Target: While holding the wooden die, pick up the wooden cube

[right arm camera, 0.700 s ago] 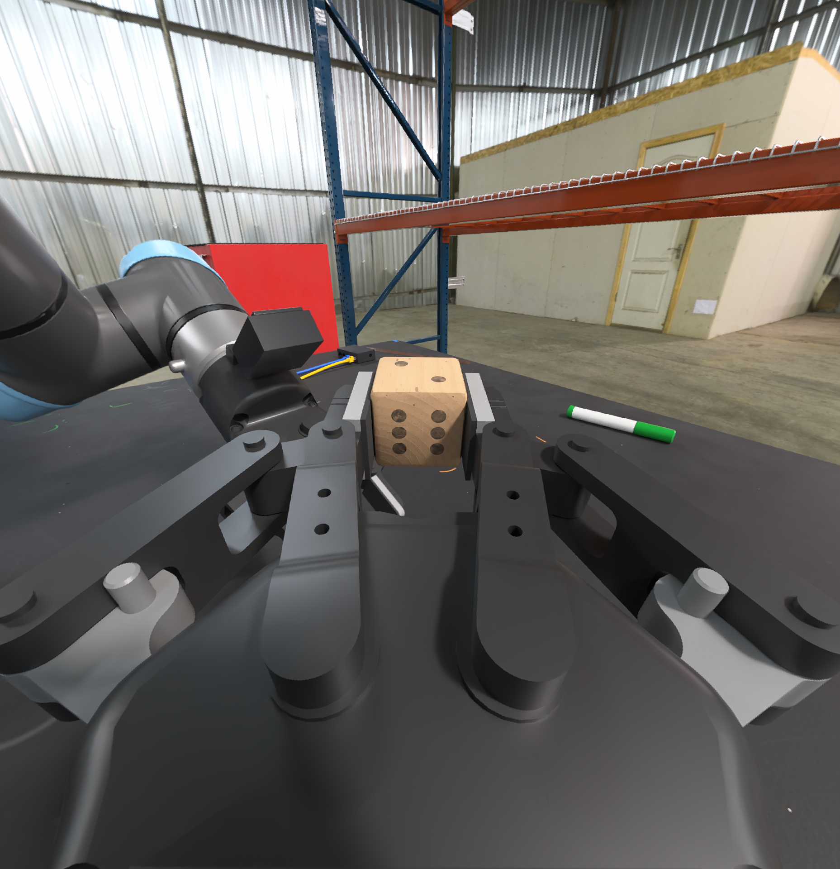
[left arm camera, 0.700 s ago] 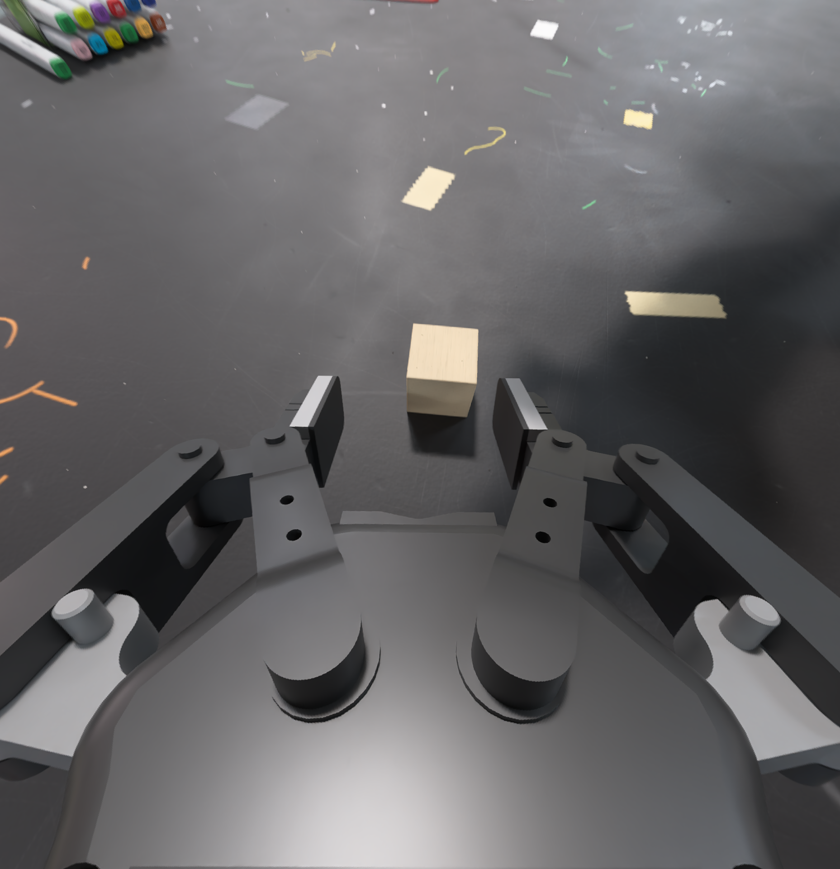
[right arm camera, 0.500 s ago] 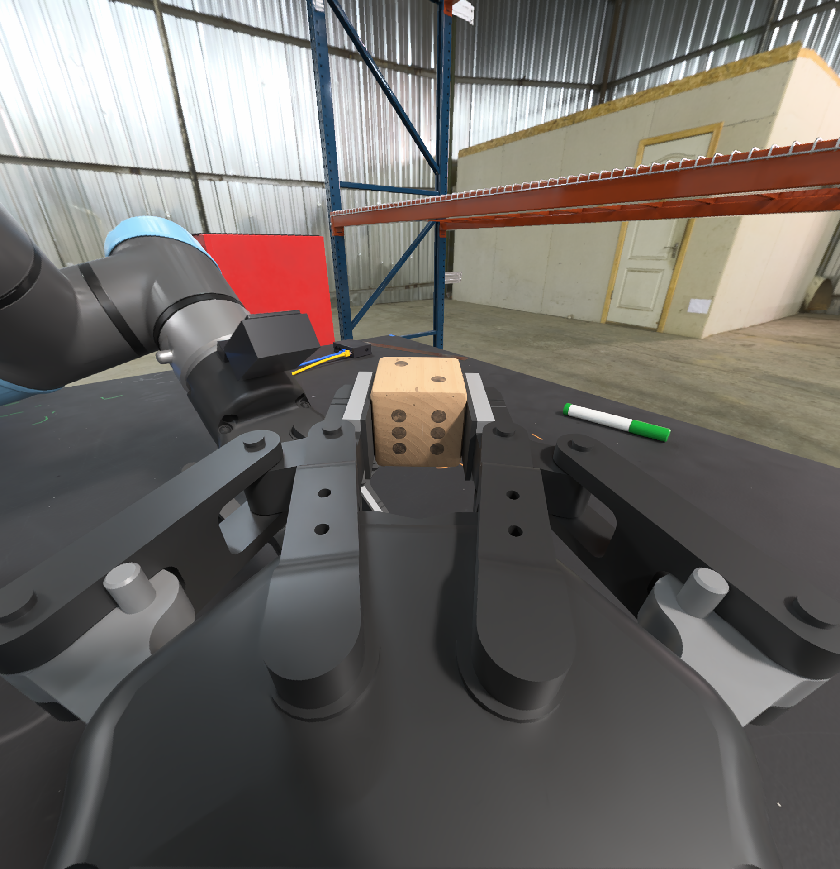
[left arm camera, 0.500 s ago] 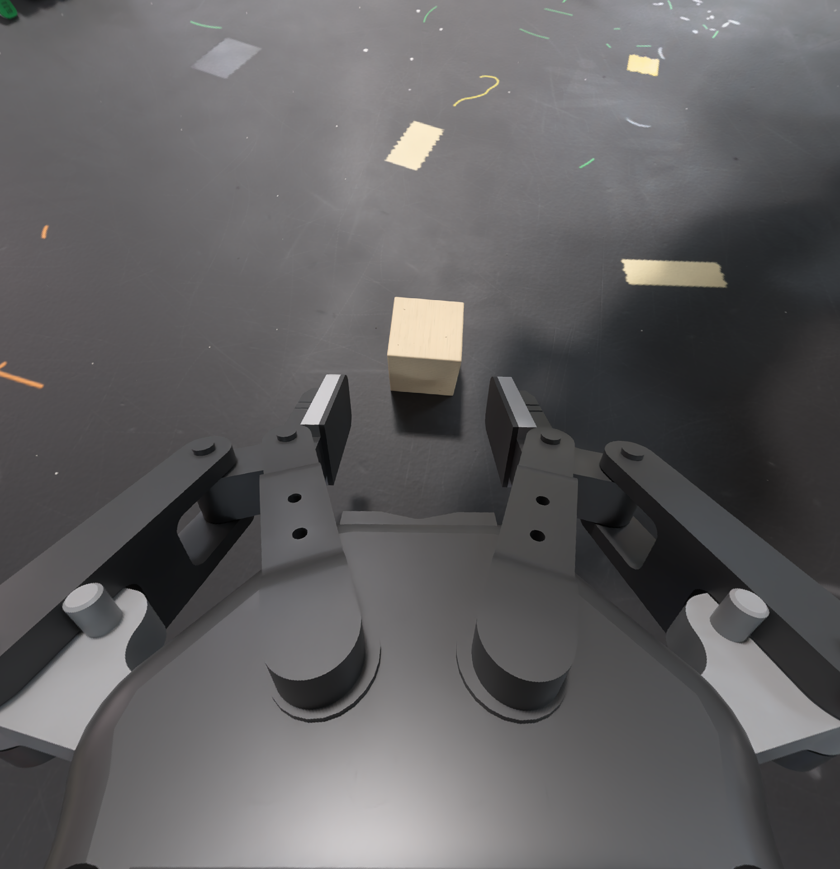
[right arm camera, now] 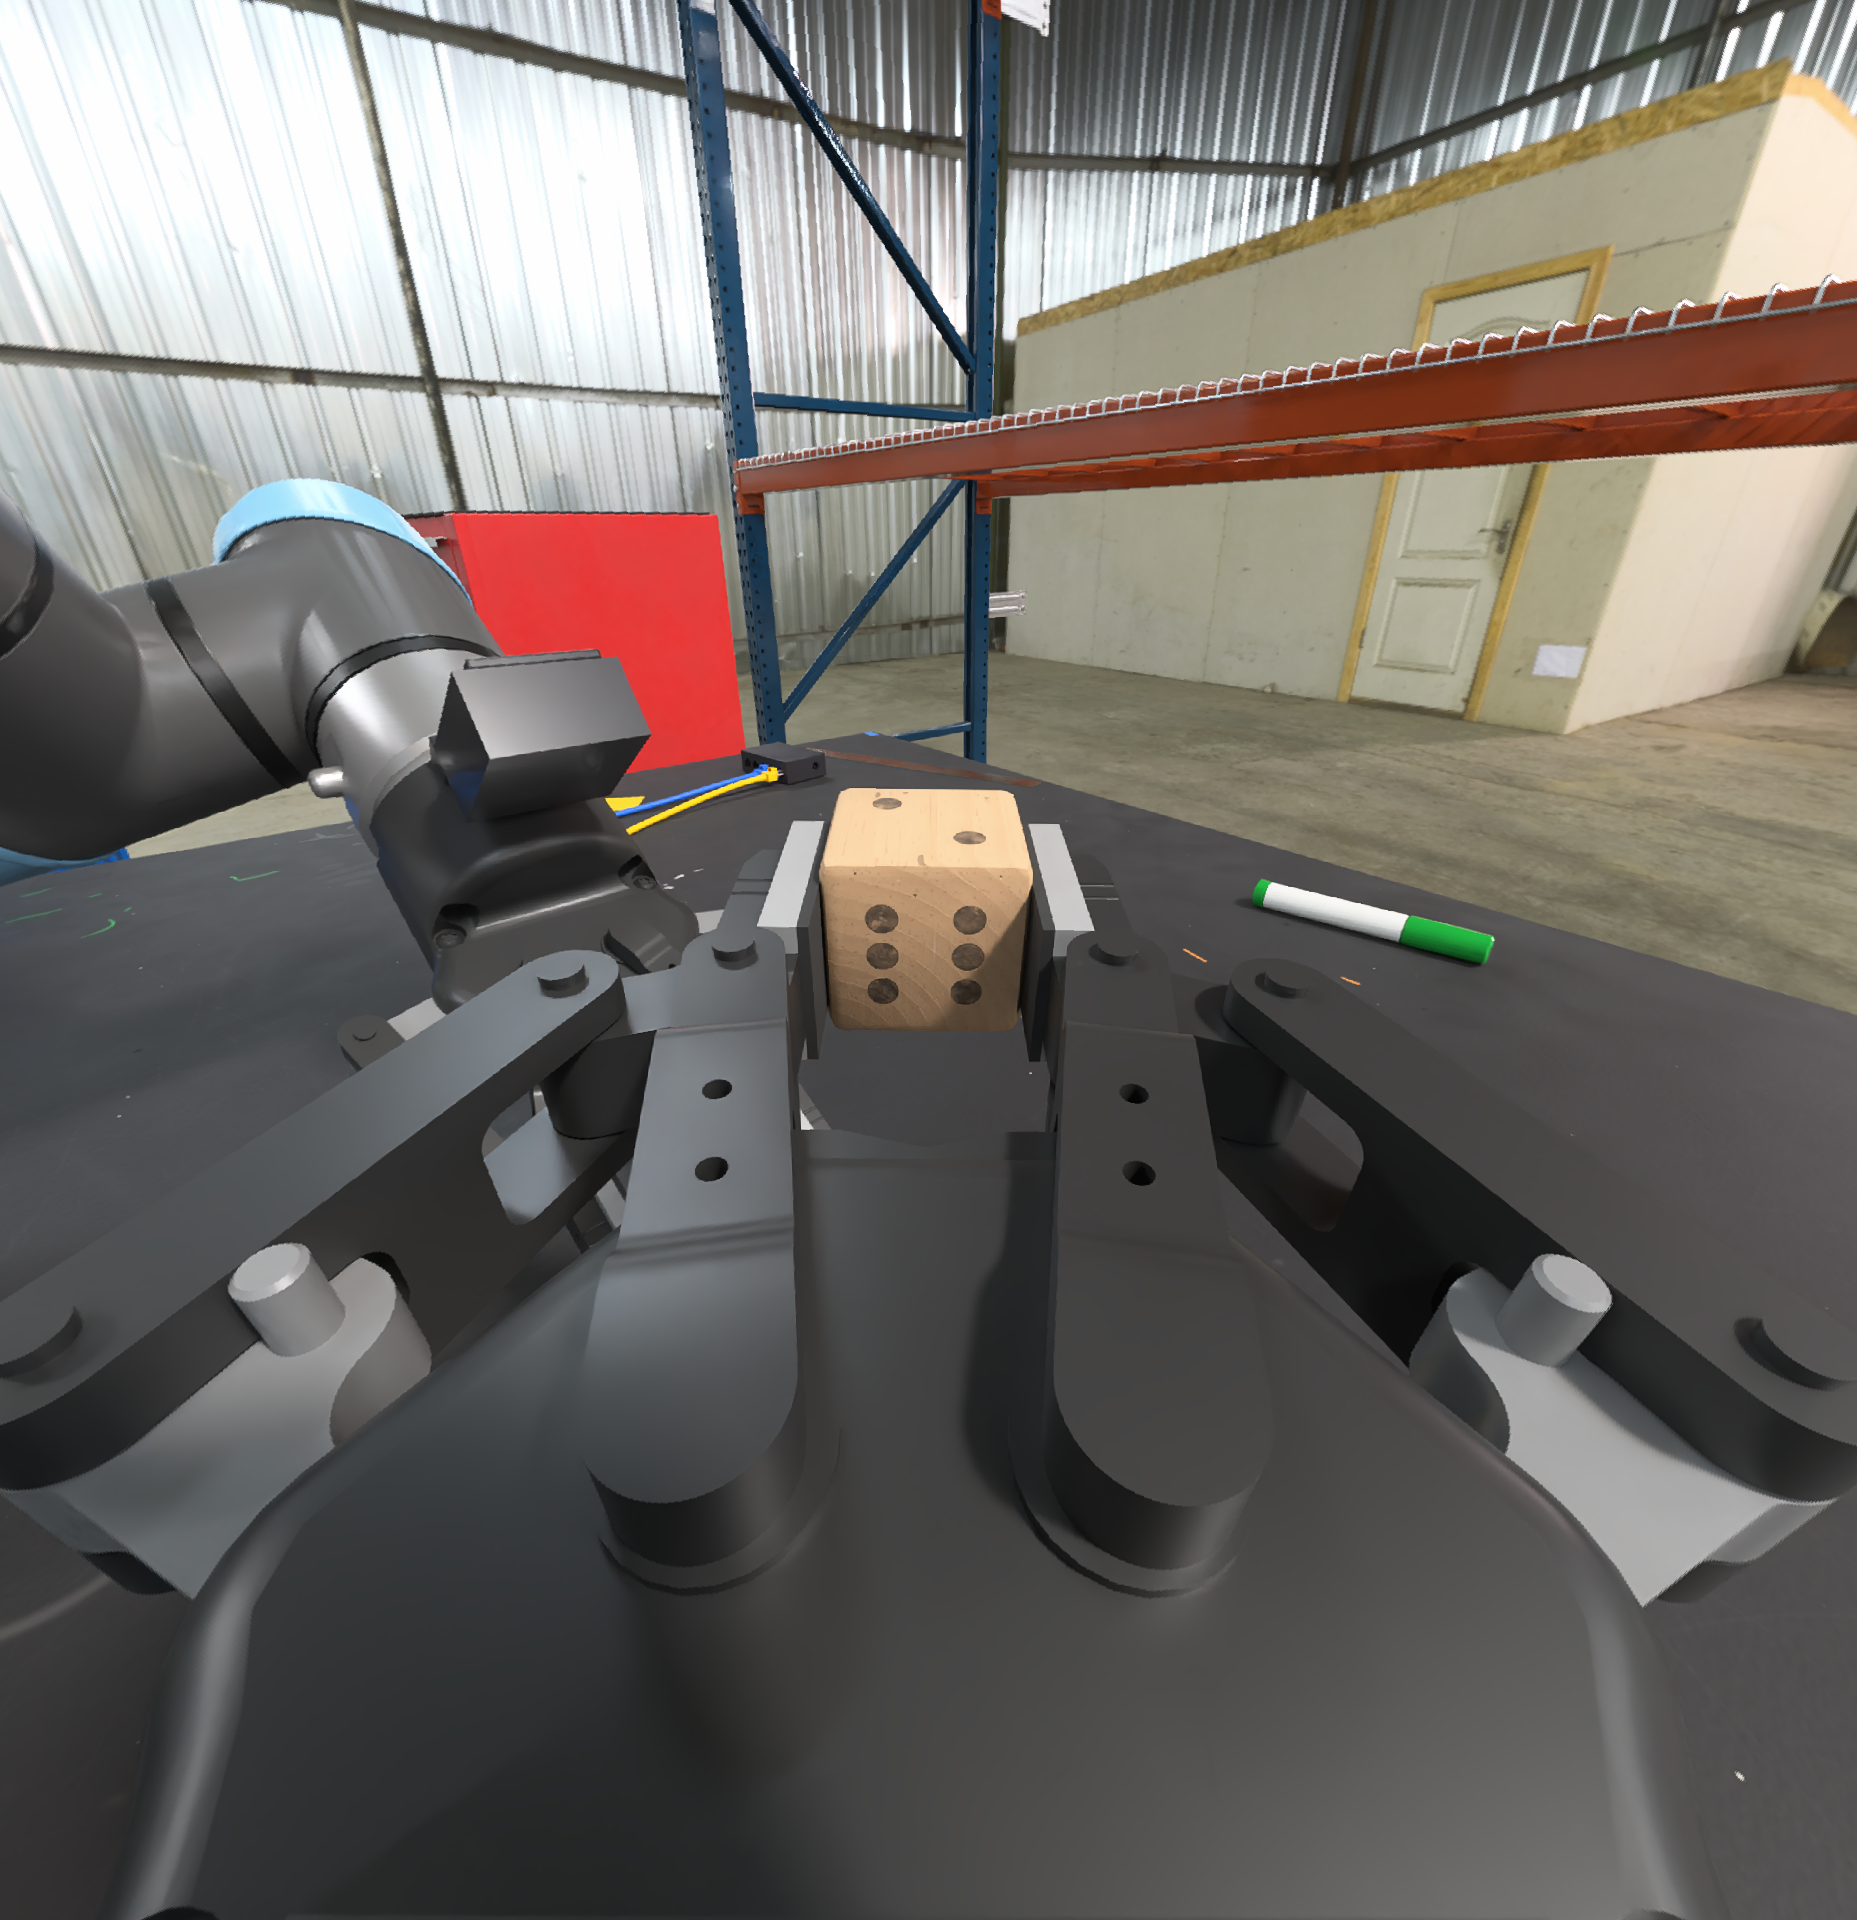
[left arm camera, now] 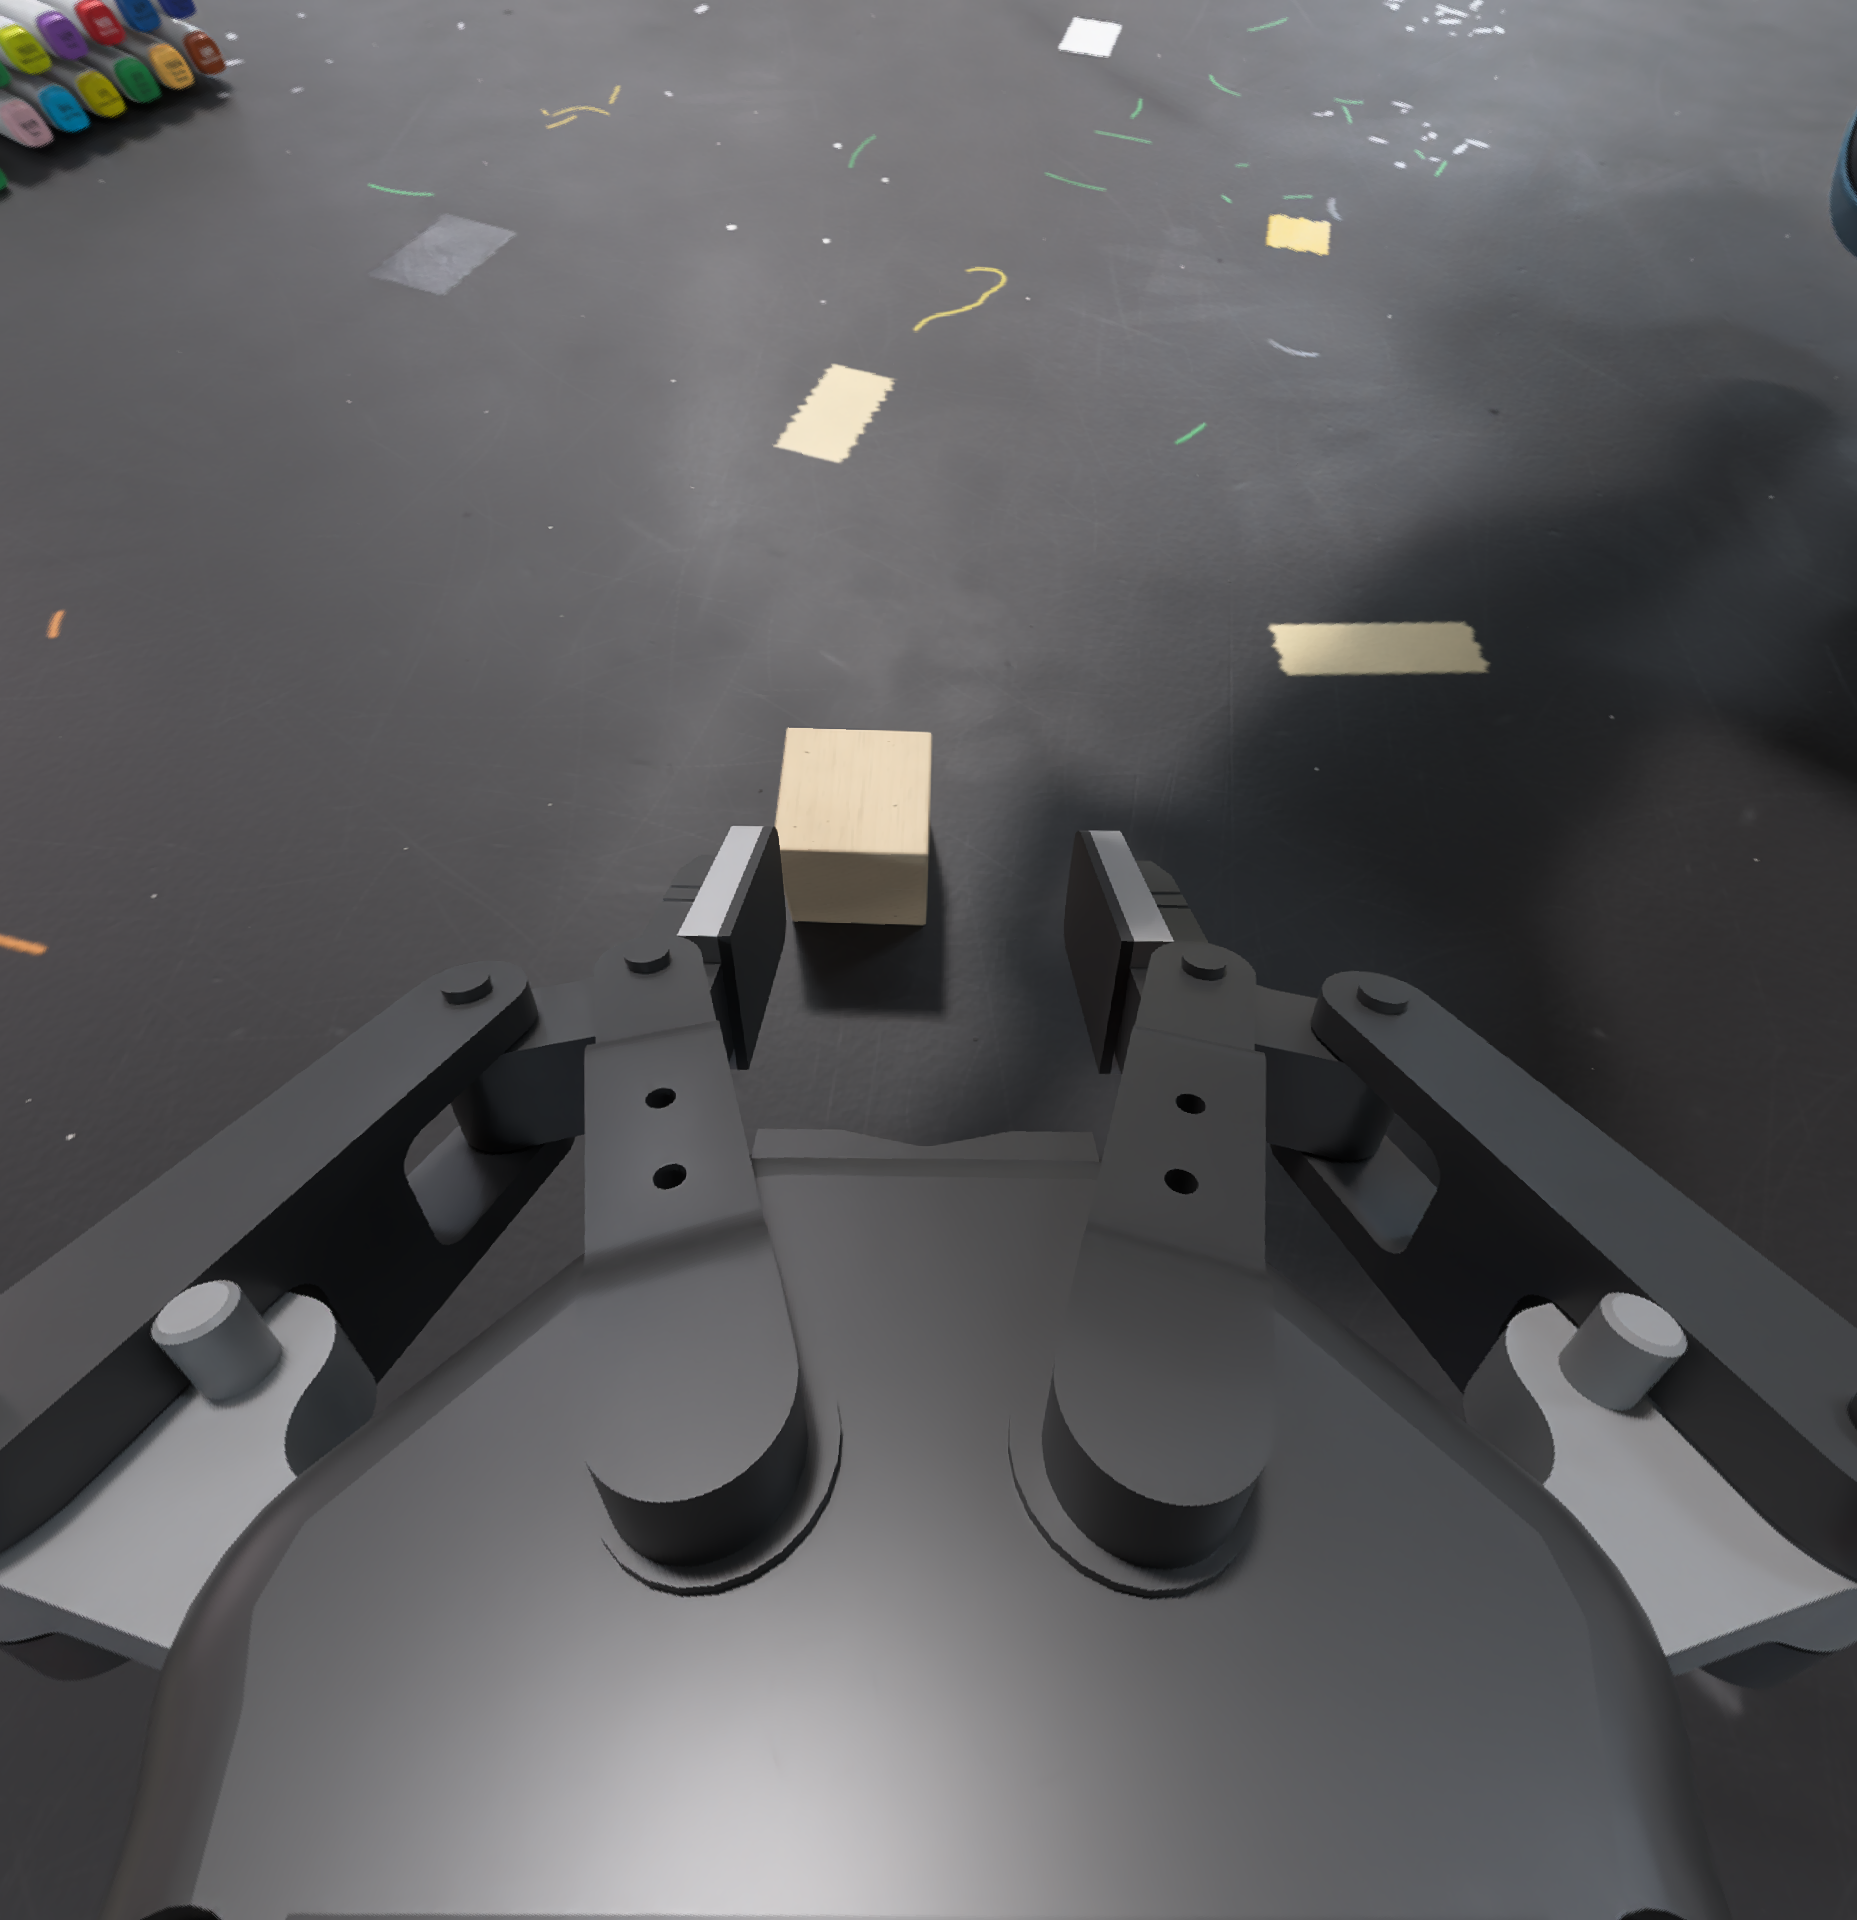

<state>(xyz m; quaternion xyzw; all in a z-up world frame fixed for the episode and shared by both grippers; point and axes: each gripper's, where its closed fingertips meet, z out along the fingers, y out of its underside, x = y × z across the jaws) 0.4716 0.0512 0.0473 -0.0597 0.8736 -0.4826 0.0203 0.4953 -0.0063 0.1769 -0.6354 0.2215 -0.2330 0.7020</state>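
On my left wrist view the left gripper [left arm camera: 924, 935] is spread wide above the dark table [left arm camera: 488, 623]; the wooden cube [left arm camera: 854, 826] sits on the table just past the fingertips, hard by the left pad and well clear of the right one; it is pale, plain, square-edged, with faint grain and no marks; I cannot tell whether that pad touches it. On my right wrist view the right gripper [right arm camera: 924, 914] pinches the wooden die [right arm camera: 924, 909] off the table; the die is warmer tan, round-cornered, six dark pips facing me, two on top. A green-capped marker [right arm camera: 1373, 921] lies far right.
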